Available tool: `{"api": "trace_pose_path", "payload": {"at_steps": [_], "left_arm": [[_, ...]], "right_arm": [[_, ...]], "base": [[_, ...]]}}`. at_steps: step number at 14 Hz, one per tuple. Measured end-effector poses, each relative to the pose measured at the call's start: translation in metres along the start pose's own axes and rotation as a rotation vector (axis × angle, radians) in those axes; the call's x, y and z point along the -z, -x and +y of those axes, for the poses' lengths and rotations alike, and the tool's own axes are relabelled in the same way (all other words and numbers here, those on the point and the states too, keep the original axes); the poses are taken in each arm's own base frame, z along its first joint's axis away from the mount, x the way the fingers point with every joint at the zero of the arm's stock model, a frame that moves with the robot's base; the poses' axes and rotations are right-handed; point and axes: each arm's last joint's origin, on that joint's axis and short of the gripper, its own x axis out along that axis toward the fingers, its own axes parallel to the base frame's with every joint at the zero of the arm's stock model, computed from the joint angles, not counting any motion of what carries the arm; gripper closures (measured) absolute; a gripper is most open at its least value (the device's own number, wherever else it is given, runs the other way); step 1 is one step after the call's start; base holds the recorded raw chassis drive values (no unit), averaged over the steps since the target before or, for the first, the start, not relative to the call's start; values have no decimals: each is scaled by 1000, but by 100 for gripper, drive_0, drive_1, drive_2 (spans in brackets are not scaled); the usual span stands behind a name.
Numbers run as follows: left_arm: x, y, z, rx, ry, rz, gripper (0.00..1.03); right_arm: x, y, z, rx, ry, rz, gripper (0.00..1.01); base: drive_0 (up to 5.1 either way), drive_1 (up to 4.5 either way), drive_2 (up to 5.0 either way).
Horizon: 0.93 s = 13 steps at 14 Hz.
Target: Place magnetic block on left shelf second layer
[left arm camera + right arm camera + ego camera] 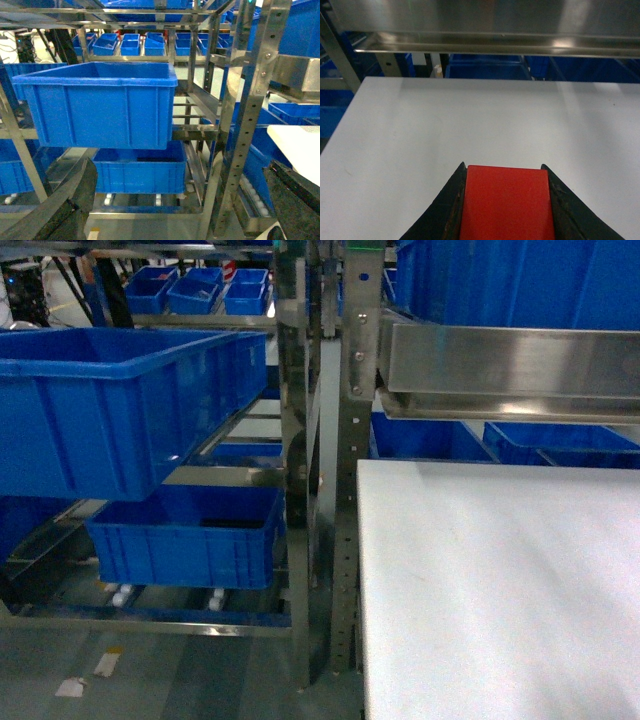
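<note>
The magnetic block [506, 202] is a flat red piece, and my right gripper [503, 170] is shut on it, one black finger on each side, just above the white tabletop [470, 115]. The left shelf [295, 440] is the tall steel rack left of the table; in the left wrist view its perforated upright [245, 125] stands close by. My left gripper [181, 165] is open and empty, facing the rack, with its dark fingers [75, 200] at the frame's edges. Neither gripper shows in the head view.
A large blue bin [110, 405] sits on an upper level of the left shelf, and a smaller blue bin [185, 535] on the level below. A steel beam [510, 365] overhangs the far end of the table [500, 590]. More blue bins [130, 45] stand behind.
</note>
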Motion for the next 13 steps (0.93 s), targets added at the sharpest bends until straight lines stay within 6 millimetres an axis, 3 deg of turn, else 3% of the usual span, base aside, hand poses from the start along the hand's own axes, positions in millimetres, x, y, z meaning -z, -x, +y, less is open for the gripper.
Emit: {"api": "trace_pose_path", "payload": {"at_steps": [13], "left_arm": [[0,0,0,0,0,0,5]], "right_arm": [[-1,0,0,0,0,-8,67]], "base": [[-490,275,215]]}}
